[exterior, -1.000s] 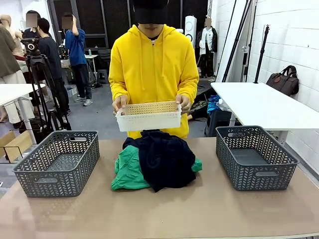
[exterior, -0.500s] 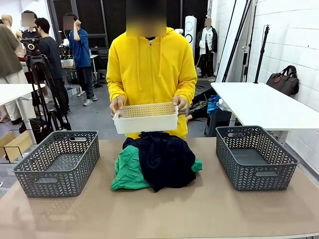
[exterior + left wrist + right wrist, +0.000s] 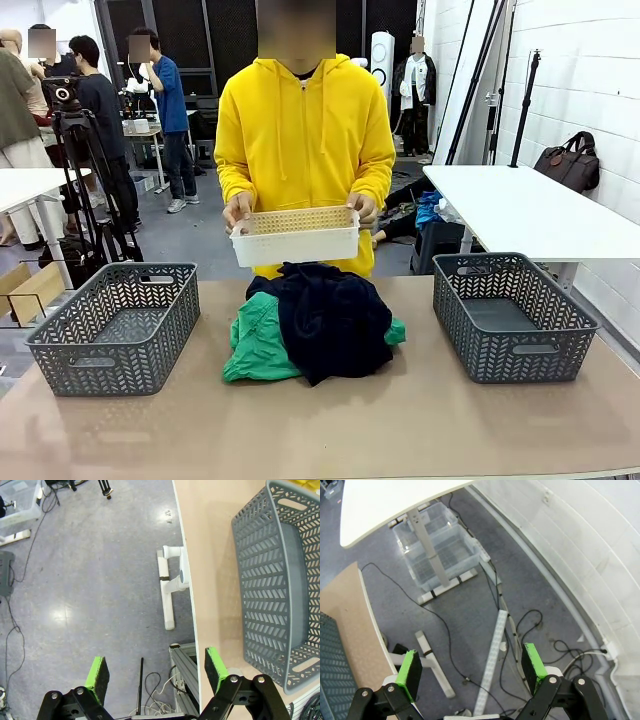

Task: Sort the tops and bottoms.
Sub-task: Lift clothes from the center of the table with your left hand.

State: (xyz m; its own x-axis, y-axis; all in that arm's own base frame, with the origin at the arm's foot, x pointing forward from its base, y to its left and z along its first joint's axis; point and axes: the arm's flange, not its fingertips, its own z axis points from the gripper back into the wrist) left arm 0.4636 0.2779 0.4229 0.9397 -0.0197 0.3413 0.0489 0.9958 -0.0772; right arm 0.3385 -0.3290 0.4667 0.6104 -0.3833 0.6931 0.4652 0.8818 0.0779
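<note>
Since a second ago the person (image 3: 305, 130) in the yellow hoodie has straightened up behind the far edge, and the white basket (image 3: 296, 245) has barely shifted, while everything on the table (image 3: 400, 430) lies as it did. That table carries two empty grey baskets, the left grey basket (image 3: 60, 370) and the right grey basket (image 3: 520, 350), set well apart at either end, probably one bin for each kind of clothing. Between them, near the far edge, sits the unsorted pile: a dark navy garment (image 3: 330, 320) heaped over a green garment (image 3: 258, 345) that sticks out on both sides. The white basket is held level in both hands just above and behind the pile, and it looks empty, as if the clothes came out of it. Both arms hang off to the sides over the floor: the left gripper (image 3: 156, 669) and the right gripper (image 3: 471, 667) have their green pads spread wide with nothing between them. No readable print shows anywhere.
</note>
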